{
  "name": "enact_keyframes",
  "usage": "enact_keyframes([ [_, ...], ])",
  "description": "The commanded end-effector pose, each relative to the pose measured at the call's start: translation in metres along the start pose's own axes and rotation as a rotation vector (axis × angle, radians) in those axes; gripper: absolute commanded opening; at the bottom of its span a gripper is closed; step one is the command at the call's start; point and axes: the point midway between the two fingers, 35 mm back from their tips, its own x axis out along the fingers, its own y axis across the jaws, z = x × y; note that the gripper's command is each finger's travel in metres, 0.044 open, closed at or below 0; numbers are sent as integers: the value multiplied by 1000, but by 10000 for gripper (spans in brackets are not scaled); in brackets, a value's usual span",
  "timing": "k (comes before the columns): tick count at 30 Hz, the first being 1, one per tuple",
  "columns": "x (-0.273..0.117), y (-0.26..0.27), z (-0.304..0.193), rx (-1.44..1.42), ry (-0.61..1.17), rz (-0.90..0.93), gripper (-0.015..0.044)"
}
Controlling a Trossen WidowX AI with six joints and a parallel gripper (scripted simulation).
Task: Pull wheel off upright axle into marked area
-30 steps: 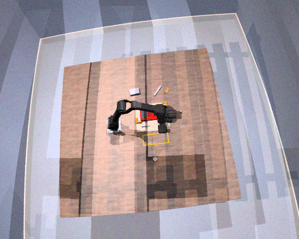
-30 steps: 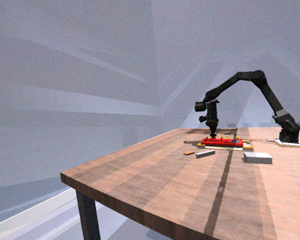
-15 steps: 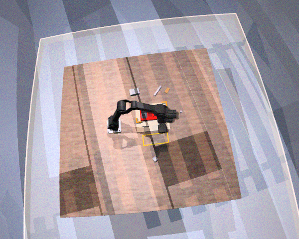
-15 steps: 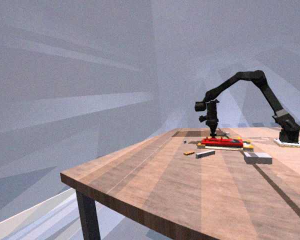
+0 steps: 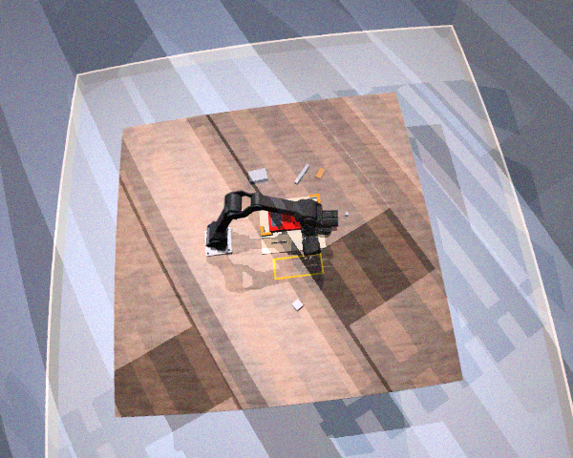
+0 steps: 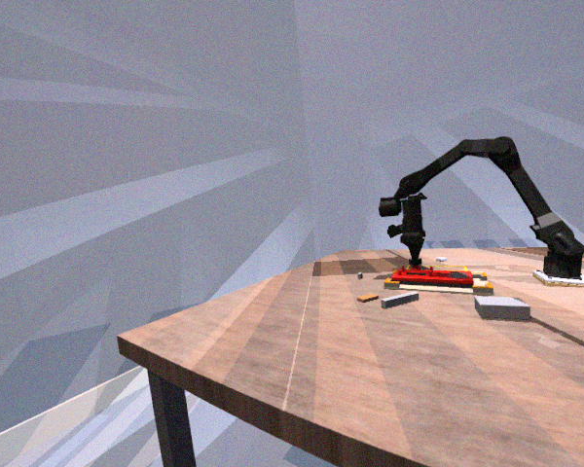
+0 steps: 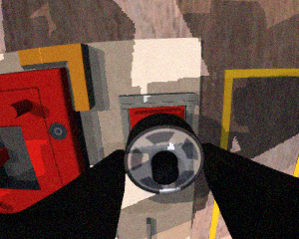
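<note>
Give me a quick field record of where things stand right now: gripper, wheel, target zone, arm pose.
gripper: gripper shut on the grey round wheel, one finger on each side
wheel: low over the pale base plate, beside the red block; lift-off from the axle cannot be judged
target: yellow-outlined rectangle on the wooden table, nothing inside it
arm: black arm reaching down, gripper pointing straight at the plate
</note>
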Motion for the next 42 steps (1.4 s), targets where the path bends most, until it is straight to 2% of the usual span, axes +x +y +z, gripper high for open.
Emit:
enact_keyframes([
  [1, -4, 0, 0, 1, -3, -1, 0],
  [42, -18, 0, 1, 3, -4, 0, 0],
])
